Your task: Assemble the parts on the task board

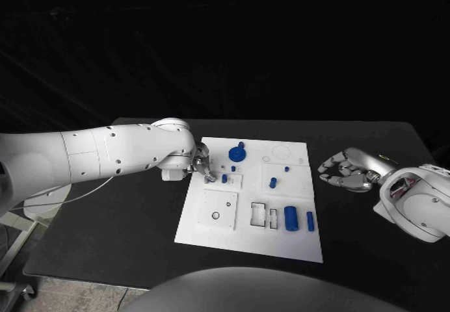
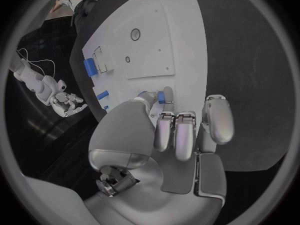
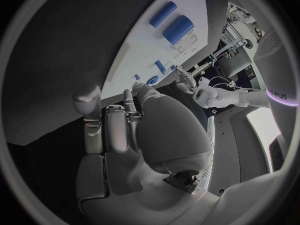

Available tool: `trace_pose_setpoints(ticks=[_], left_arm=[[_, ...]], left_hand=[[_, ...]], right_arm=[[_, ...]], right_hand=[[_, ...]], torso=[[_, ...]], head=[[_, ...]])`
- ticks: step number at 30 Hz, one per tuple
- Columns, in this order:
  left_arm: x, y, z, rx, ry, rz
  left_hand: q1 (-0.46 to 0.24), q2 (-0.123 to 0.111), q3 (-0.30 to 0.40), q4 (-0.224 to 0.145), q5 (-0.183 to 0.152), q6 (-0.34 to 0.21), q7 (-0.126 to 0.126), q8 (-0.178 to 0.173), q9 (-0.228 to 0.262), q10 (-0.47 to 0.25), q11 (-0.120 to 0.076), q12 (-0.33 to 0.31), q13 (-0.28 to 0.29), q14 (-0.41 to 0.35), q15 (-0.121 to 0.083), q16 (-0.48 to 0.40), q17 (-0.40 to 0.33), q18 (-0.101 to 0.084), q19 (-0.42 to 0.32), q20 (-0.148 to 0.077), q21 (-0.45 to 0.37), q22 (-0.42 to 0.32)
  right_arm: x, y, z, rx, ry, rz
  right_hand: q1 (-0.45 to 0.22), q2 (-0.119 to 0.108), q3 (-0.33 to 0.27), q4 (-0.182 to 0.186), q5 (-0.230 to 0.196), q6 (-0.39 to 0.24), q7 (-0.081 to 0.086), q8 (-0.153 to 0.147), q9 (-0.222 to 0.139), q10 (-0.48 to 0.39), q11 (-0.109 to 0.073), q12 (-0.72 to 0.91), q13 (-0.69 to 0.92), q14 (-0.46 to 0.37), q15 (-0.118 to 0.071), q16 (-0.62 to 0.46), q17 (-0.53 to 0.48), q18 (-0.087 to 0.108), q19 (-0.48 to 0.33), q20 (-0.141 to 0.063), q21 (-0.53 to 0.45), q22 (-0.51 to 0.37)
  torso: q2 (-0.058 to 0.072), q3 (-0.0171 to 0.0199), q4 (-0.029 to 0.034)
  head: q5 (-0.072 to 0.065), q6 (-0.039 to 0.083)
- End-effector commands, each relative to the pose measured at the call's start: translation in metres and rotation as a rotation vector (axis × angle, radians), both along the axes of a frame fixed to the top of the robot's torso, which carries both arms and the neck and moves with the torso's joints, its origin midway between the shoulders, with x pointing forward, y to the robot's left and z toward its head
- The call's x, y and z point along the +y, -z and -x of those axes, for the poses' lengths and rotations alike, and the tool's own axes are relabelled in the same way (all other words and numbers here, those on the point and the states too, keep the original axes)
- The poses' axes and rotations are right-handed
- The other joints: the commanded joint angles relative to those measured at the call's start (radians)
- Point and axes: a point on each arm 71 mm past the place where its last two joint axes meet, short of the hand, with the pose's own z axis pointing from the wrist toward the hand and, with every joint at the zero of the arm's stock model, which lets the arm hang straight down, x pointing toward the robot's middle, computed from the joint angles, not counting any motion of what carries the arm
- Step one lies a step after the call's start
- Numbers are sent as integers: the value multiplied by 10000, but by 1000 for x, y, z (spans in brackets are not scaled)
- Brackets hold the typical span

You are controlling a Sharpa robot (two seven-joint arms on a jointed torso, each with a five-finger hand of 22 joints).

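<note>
Presently: left hand (image 1: 199,166) at the task board's (image 1: 291,244) left edge, fingertips pinching a small blue part (image 2: 164,96) over its upper-left area, nearer the work; right hand (image 1: 348,170) curled, empty, beside the right edge.

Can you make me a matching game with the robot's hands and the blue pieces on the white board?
Things:
1. left hand
2. right hand
3. round blue part
4. two blue cylinders

Places or states:
A. lying side by side near the board's front right corner
B. off the task board, over the black table, fingers curled in, holding nothing
C. at the board's left edge, fingers on a small blue piece
D. on the board's far part, left of the middle

Pairs: 1-C, 2-B, 3-D, 4-A
</note>
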Motion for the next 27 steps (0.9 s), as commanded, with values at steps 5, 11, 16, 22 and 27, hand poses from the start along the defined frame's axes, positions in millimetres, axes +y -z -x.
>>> trace_pose_setpoints(ticks=[5,11,16,22,27], left_arm=[[-1,2,-1,145,112,-126],[0,4,-3,112,17,-151],[1,5,-3,89,-34,-146],[1,6,-4,13,-117,-117],[2,5,-5,-106,-240,-84]], left_hand=[[-841,-49,-197,579,-1493,-198,111,-153,-189,457,56,-57,2262,987,73,-22,2555,80,-85,71,-91,1791],[-1375,24,-591,827,-2397,-284,243,-415,-584,404,168,-103,2233,939,169,-56,2498,89,-119,156,-151,1776],[-2080,150,-1141,852,-3169,-307,315,-585,-930,364,246,-136,2212,906,236,-79,2460,99,-139,230,-189,1768],[-2870,386,-1875,871,-3802,-384,379,-669,-1195,331,302,-159,2198,885,288,-93,2436,113,-171,291,-245,1755],[-3305,774,-2232,887,-3562,-430,392,-588,-1230,321,313,-163,2196,888,300,-89,2441,117,-178,308,-254,1754]], right_arm=[[0,1,0,139,6,83],[0,2,1,159,10,96],[0,2,0,173,7,105],[0,2,0,204,6,123],[0,3,0,238,8,144]], right_hand=[[67,30,81,7,37,54,14,-11,-6,443,55,-61,1992,506,94,-74,452,89,-70,-11,-74,-19],[66,29,87,4,38,49,16,-14,-8,432,59,-72,1982,501,97,-89,439,93,-79,-9,-100,-27],[66,29,91,2,39,47,18,-15,-8,425,63,-80,1975,496,99,-102,429,96,-86,-8,-122,-34],[66,28,92,1,40,46,18,-15,-8,423,64,-82,1973,495,100,-105,426,97,-88,-7,-128,-36],[65,29,97,-1,41,45,20,-16,-9,418,68,-87,1969,492,103,-112,420,101,-98,-5,-155,-45]], torso=[[4,1,-7],[3,1,-4],[1,0,0],[2,0,2],[4,1,-3]], head=[[8,2],[5,2],[5,2],[9,2],[15,2]])
